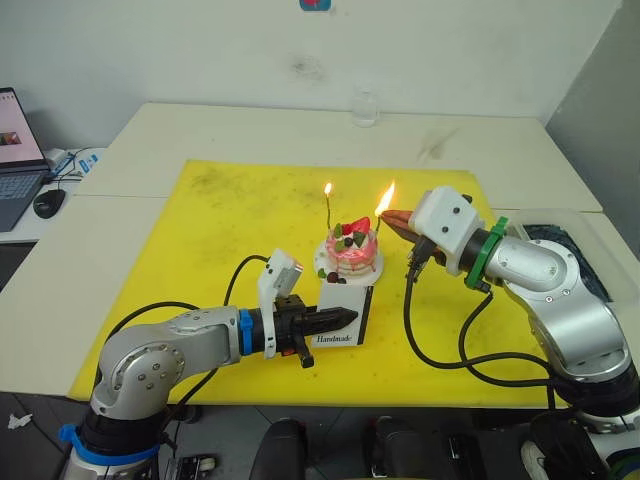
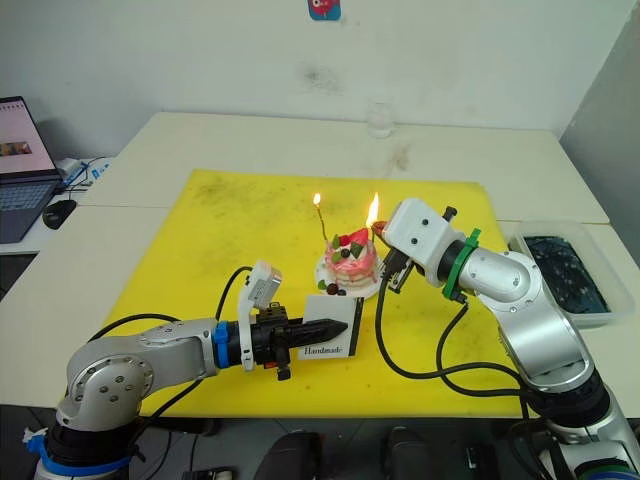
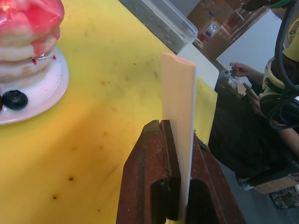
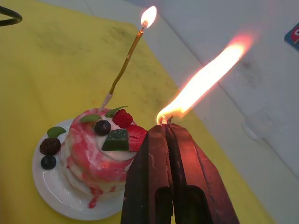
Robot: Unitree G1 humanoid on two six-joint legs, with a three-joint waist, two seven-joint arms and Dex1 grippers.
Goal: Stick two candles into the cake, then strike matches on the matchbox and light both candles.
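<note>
We're looking at a pale tabletop (image 1: 250, 130) with a big yellow mat (image 1: 230, 210) spread across it. A laptop (image 1: 18, 150) sits at the far left edge, a clear glass (image 1: 365, 108) stands beyond the mat, and a clear bin (image 2: 565, 270) rests off to the right.

Near the front of the mat, the left end effector (image 1: 345, 318) has its fingers pressed together on the matchbox (image 1: 350, 315), pinching it so the white box stands upright on its edge, just in front of the cake's plate.

The cake (image 1: 353, 250) sits near the middle of the mat on its small white plate (image 4: 51, 186) (pink drips down the side, strawberry and dark berries on top).

The right end effector (image 4: 164, 126) is just beside the cake's right side, its fingers squeezed shut on a match (image 4: 163, 121), and a long flame (image 4: 205, 79) streams from the tips.

One candle (image 4: 124, 67) stands tilted in the cake's top, and its tip is burning with a small flame (image 4: 148, 16). We can make out the second candle just under that match flame.
</note>
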